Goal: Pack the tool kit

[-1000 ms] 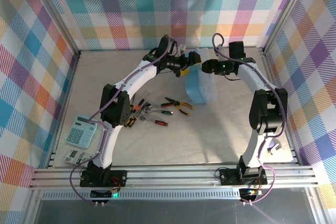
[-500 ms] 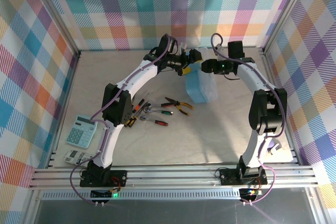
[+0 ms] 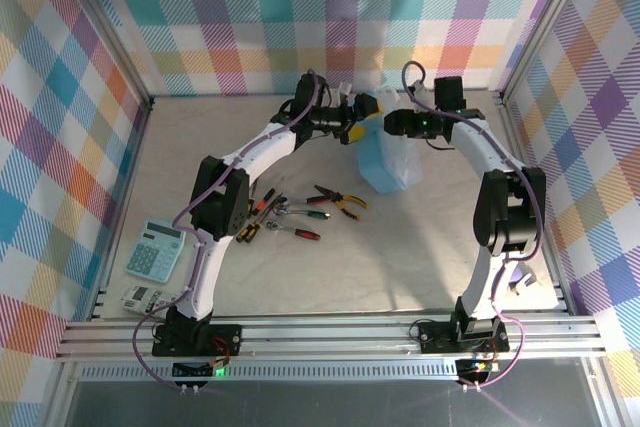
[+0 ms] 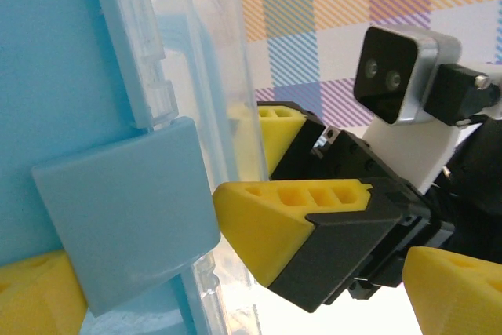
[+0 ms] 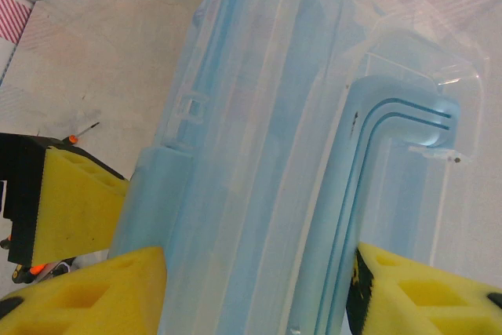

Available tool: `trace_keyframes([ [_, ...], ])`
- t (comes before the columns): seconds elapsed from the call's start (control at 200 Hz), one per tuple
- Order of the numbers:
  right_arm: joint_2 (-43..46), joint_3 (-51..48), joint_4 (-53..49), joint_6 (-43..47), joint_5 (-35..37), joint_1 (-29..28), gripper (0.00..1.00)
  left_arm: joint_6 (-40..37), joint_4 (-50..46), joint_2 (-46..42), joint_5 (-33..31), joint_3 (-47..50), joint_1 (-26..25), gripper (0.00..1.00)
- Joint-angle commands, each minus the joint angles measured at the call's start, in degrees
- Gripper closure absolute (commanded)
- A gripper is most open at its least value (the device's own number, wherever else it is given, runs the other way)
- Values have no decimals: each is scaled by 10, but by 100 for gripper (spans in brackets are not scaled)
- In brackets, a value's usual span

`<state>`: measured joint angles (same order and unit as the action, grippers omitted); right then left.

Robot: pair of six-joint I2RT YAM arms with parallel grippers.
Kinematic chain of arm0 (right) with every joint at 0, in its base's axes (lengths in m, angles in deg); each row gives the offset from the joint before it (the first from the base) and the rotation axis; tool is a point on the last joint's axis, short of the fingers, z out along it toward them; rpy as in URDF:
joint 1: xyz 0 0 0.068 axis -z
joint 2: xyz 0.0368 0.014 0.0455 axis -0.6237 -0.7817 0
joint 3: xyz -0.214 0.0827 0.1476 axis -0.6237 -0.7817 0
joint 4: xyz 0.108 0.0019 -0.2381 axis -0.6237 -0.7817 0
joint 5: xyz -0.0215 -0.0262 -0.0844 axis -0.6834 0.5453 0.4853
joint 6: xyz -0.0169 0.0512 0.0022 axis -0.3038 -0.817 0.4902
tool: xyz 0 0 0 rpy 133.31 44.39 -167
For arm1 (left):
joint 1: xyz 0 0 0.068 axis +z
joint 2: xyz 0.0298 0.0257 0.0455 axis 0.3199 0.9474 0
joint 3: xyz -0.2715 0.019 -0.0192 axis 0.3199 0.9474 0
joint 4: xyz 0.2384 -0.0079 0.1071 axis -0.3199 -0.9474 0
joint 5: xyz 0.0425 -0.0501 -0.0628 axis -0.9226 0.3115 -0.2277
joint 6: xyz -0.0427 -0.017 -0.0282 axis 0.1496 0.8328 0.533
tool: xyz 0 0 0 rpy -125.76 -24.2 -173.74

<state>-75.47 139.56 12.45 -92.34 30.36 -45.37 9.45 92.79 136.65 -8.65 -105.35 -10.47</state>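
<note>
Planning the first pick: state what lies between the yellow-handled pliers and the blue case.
Nothing but bare table, seen in the top view, separates the pliers from the case.

At the far middle of the table, the left gripper and right gripper meet from opposite sides at the far end of the light blue tool case, while the pliers, wrench and screwdrivers lie loose beside the left arm, well apart from the calculator.
</note>
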Motion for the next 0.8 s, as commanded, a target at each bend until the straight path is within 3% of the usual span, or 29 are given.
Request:
trace_keyframes([
  [0.0,-41,-11,-85,1,-82,-47,41,41,169,-4,58,35,-34,0],
  [0.535,-62,-6,-92,-73,-75,-10,43,93,268,-7,68,43,-20,0],
  [0.795,-58,1,-92,-83,-74,0,42,95,272,-6,66,56,-12,0],
])
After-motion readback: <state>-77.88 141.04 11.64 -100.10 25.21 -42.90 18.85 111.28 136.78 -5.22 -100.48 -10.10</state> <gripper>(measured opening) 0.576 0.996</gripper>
